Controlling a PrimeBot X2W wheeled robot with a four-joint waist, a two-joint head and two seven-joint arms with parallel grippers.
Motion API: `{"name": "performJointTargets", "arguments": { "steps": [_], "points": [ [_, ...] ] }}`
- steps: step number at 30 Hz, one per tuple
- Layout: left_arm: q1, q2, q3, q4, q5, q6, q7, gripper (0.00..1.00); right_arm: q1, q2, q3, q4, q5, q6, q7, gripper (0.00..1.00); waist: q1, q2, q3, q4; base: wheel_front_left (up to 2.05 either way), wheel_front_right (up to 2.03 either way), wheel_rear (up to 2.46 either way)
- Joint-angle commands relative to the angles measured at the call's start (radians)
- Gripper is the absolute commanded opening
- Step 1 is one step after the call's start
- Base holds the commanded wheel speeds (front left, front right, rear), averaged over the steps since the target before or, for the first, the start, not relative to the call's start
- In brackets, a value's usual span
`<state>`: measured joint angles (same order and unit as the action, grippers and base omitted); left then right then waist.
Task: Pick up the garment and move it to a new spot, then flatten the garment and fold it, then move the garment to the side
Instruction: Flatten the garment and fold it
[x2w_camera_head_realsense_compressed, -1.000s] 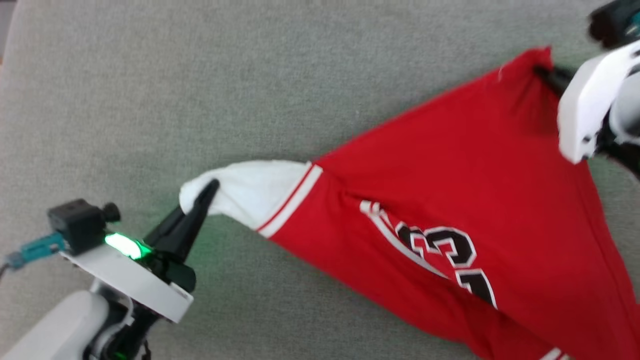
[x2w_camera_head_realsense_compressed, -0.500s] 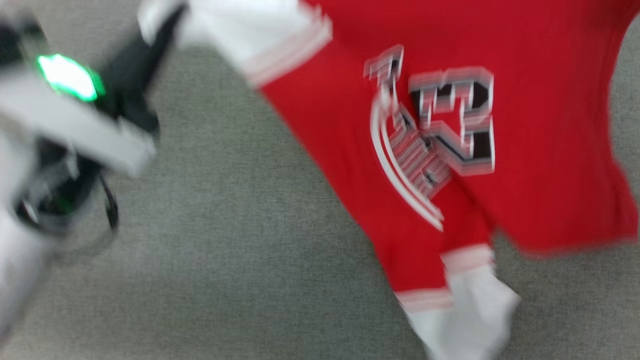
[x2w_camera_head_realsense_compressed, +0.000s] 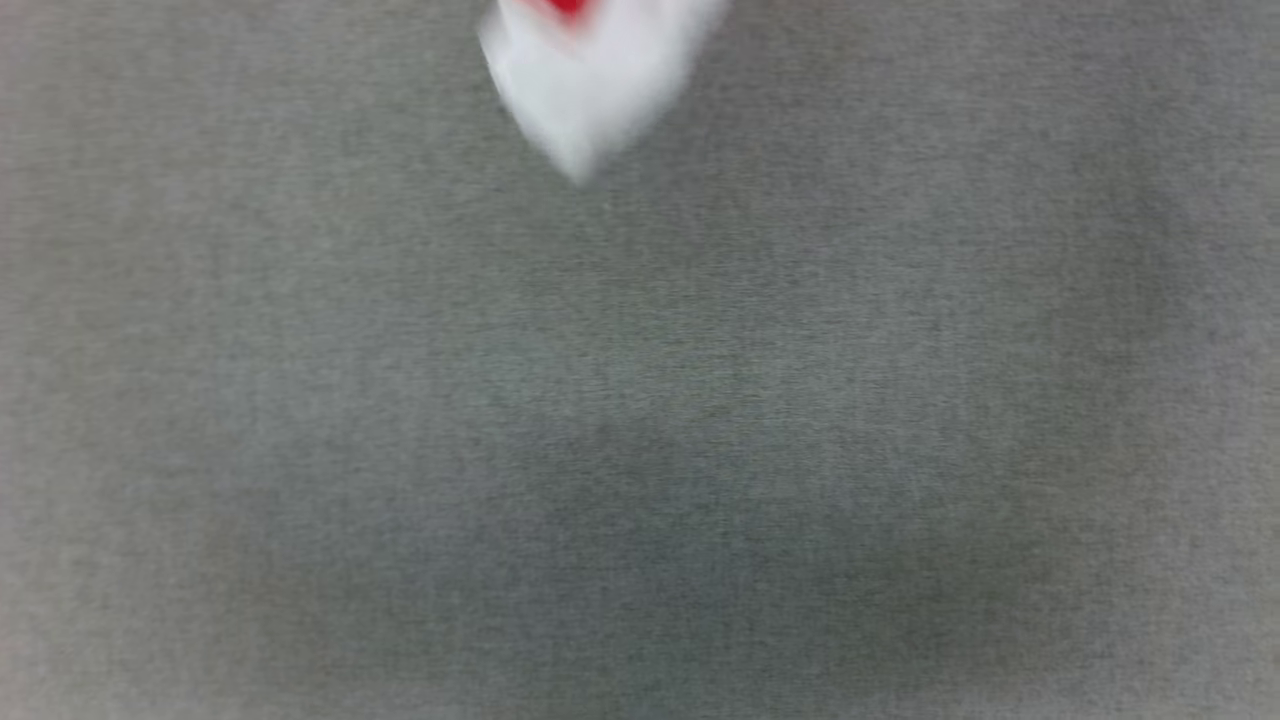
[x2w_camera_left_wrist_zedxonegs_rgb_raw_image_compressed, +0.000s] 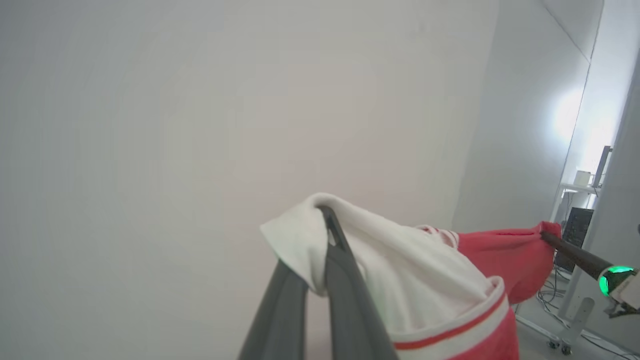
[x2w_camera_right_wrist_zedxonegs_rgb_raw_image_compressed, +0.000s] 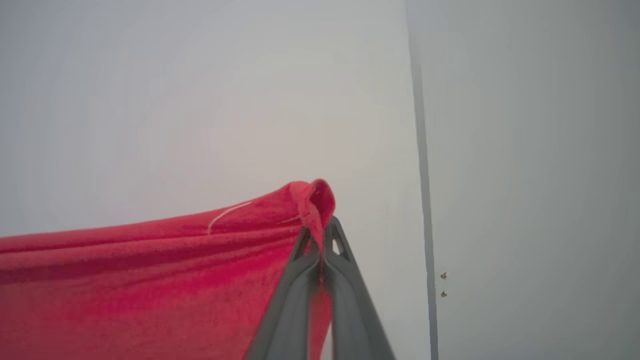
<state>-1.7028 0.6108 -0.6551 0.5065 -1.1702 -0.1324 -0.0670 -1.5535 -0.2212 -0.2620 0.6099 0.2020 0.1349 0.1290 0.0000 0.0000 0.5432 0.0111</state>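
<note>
The garment hangs in the air between both arms. My left gripper (x2w_camera_left_wrist_zedxonegs_rgb_raw_image_compressed: 327, 220) is shut on the end of a white sleeve (x2w_camera_left_wrist_zedxonegs_rgb_raw_image_compressed: 400, 270) with red-and-white striped trim. My right gripper (x2w_camera_right_wrist_zedxonegs_rgb_raw_image_compressed: 320, 240) is shut on a corner of the red body (x2w_camera_right_wrist_zedxonegs_rgb_raw_image_compressed: 150, 270), which stretches away to the left of that view. The left wrist view also has the right gripper's dark fingers (x2w_camera_left_wrist_zedxonegs_rgb_raw_image_compressed: 570, 252) pinching the far red corner (x2w_camera_left_wrist_zedxonegs_rgb_raw_image_compressed: 505, 255). In the blurred head view just the tip of the other white sleeve (x2w_camera_head_realsense_compressed: 590, 80) dangles at the top edge, above the grey-green cloth surface (x2w_camera_head_realsense_compressed: 640, 420).
Both wrist views look toward pale walls. At the far right of the left wrist view stand a white shelf (x2w_camera_left_wrist_zedxonegs_rgb_raw_image_compressed: 582, 182), a dark box (x2w_camera_left_wrist_zedxonegs_rgb_raw_image_compressed: 575, 230) and cables on the floor (x2w_camera_left_wrist_zedxonegs_rgb_raw_image_compressed: 550, 300).
Both grippers have lifted the garment off the surface. The garment and both arms have slid up out of the head camera's picture, leaving only a sleeve tip.
</note>
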Motion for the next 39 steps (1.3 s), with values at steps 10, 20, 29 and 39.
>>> {"name": "performJointTargets", "arguments": {
  "steps": [10, 20, 29, 39],
  "points": [
    [-0.025, 0.019, -0.146, -0.009, -0.125, 0.003, -0.066, 0.00, 0.014, -0.031, 0.040, 0.153, 0.001, -0.007, -0.096, 0.00, 0.0000, 0.0000, 0.008, -0.032, 0.00, 0.00, 0.00],
    [0.326, 0.156, -0.325, -0.350, -0.283, 0.003, -0.131, 0.00, 0.289, -0.124, 0.234, 0.065, 0.142, -0.005, -0.095, 0.00, 0.0000, 0.0000, -0.036, -0.013, 0.00, 0.00, 0.00],
    [0.589, 0.235, -0.393, -0.538, -0.247, 0.003, -0.194, 0.00, 0.670, -0.231, 0.295, -0.247, 0.256, -0.005, -0.024, 0.00, 0.0000, 0.0000, -0.101, 0.003, 0.00, 0.00, 0.00],
    [1.009, 0.226, -0.236, -0.671, -0.122, 0.003, -0.197, 0.00, 1.160, -0.210, 0.161, -0.664, 0.253, -0.005, 0.137, 0.00, 0.0000, 0.0000, -0.152, -0.010, 0.00, 0.00, 0.00]
  ]
}}
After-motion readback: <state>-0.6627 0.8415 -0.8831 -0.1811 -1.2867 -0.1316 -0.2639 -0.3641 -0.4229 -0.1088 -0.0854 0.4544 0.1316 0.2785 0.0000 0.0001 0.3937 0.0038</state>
